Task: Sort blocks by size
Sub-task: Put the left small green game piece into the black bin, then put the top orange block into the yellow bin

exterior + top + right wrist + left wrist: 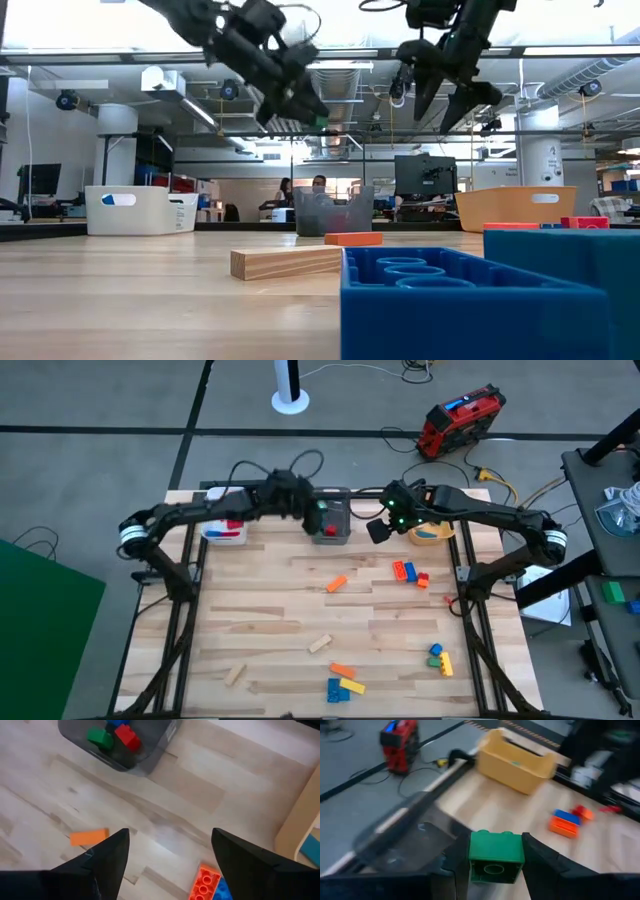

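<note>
My left gripper [320, 512] hangs over the grey bin [331, 528] at the table's far edge, shut on a green block [496, 856]. The bin holds green, red and blue blocks [114, 736]. My right gripper [382, 528] hovers open with nothing between its fingers. It is right of the grey bin, above the table, between that bin and the orange bin [431, 532]. Loose blocks lie flat on the tabletop: an orange one [336, 583], an orange-blue-red cluster [410, 572], two wooden ones [319, 644], and coloured groups near the front [345, 681]. My left gripper pinches the green block by two opposite side faces [472, 857] between its two fingers. The fingers slant down from the table's left. The block is lifted clear above the grey bin, its hollow underside [493, 868] turned toward the wrist camera.
A white bin [225, 528] stands left of the grey one at the far edge. Bare wood lies across the table's middle and left [250, 610]. A blue brick [470, 300] sits right before the low camera. People are in the room behind.
</note>
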Action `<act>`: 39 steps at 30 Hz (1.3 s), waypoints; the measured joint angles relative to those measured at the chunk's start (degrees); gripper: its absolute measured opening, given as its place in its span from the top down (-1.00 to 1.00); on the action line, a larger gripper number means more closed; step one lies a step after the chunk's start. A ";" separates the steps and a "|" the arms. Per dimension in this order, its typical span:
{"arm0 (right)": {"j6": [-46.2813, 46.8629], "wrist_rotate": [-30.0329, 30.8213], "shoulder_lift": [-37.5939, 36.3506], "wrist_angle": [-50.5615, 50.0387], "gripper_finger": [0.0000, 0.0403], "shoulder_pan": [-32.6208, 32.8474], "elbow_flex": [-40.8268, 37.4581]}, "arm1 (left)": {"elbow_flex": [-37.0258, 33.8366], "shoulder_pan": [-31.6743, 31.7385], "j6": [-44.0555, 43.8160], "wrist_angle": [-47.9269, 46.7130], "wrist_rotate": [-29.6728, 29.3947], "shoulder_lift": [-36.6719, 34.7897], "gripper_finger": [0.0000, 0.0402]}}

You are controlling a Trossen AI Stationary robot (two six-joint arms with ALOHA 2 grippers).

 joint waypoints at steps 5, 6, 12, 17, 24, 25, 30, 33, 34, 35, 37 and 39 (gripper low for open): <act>1.17 0.47 -1.90 0.00 -0.29 0.46 0.00 | 5.49 3.81 0.04 -2.27 4.04 6.61 0.38; 1.38 0.60 -1.99 -0.01 -0.29 0.55 0.00 | 6.74 3.85 0.44 -3.06 4.75 8.13 0.38; 2.41 1.11 -2.02 -0.01 -0.30 1.08 0.00 | 15.17 3.79 3.66 -11.61 4.80 16.15 0.38; 2.49 1.18 -2.02 -0.02 -0.36 1.54 0.00 | 19.43 3.88 6.36 -16.46 3.89 19.50 0.38; 2.45 1.53 -2.00 -0.06 -0.44 1.56 0.00 | 20.57 4.16 6.09 -17.27 1.59 20.32 0.37; 2.44 1.53 -2.00 -0.04 -0.44 1.56 0.00 | 20.57 4.18 5.37 -17.46 0.57 20.32 0.34; 2.38 1.58 -1.98 -0.04 -0.48 1.56 -0.31 | 20.57 4.23 4.17 -20.02 -1.15 20.32 0.10; 2.37 1.60 -1.93 -0.01 -0.47 1.56 -0.72 | 20.57 4.23 4.15 -20.79 -1.15 20.32 -0.04; 2.37 1.60 -1.93 0.01 -0.46 1.56 -0.89 | 20.57 4.23 4.13 -21.11 -1.13 20.32 -0.07; 2.41 1.60 -1.93 -0.01 -0.45 1.56 -1.09 | 20.57 4.23 4.11 -21.35 -1.11 20.32 -0.10; 2.32 1.60 -1.91 -0.04 -0.43 1.56 -1.34 | 20.57 4.03 4.34 -21.52 -1.11 20.26 -0.13; 1.83 1.60 -1.91 -0.01 -0.42 1.56 -1.38 | 20.57 3.73 4.63 -22.12 -1.11 19.94 -0.15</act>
